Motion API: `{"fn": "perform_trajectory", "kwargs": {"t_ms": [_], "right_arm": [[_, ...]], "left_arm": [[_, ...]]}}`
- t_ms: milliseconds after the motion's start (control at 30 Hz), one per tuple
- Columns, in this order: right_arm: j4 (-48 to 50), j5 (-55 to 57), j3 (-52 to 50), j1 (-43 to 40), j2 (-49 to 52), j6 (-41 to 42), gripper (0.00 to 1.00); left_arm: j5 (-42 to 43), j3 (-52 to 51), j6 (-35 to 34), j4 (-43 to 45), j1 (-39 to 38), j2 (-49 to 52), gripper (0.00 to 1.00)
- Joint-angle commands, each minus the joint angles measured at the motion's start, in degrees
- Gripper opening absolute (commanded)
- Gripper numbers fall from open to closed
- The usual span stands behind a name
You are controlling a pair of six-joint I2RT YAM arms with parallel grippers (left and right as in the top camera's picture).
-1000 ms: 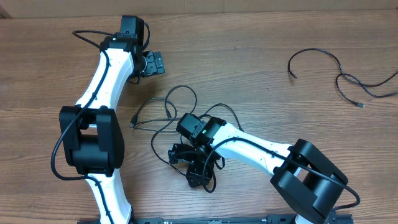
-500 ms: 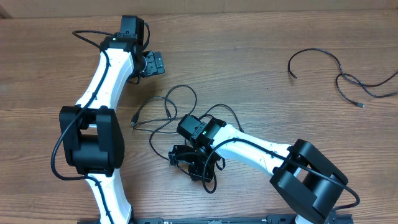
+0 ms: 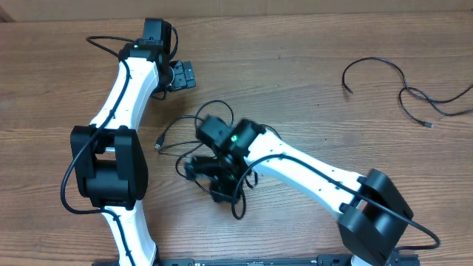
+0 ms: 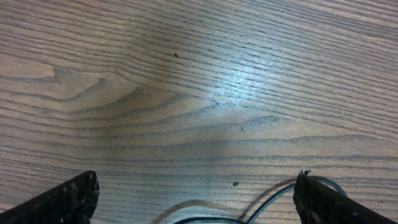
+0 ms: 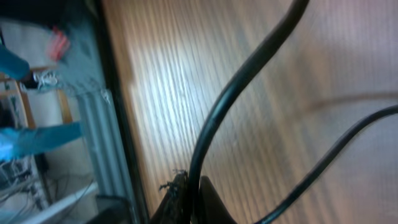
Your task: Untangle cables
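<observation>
End effectors [image 4: 196,196] [image 5: 189,194] two; cables [image 3: 157,146] [image 3: 405,92], two clusters

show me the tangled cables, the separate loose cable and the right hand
tangled cables [image 3: 158,146]: overhead view, free end at left
separate loose cable [image 3: 375,61]: overhead view, top of arc
right hand [image 5: 188,190]: right wrist view, between fingertips

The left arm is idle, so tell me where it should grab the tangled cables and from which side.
Take the free plug end at the left edge of the cables, just behind the plug. It lies flat, apart from the loops and clear of the right claw, shut on one of them. Bring the open left claw down from above, straddling the cord.
</observation>
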Motion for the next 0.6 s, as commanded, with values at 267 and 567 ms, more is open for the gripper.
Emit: {"fn": "perform_trajectory", "kwargs": {"t_ms": [267,567], "right_arm": [[-10.38,10.16,39.56,0.15,-0.92,3.45,0.04],[-7.13,29.92,66.51,0.15,-0.92,7.76,0.04]], "left_arm": [[-0.72,0.09,0.04,0.02,-0.22,0.96,1.0],[-0.72,0.09,0.04,0.02,-0.13,0.96,0.99]]}}
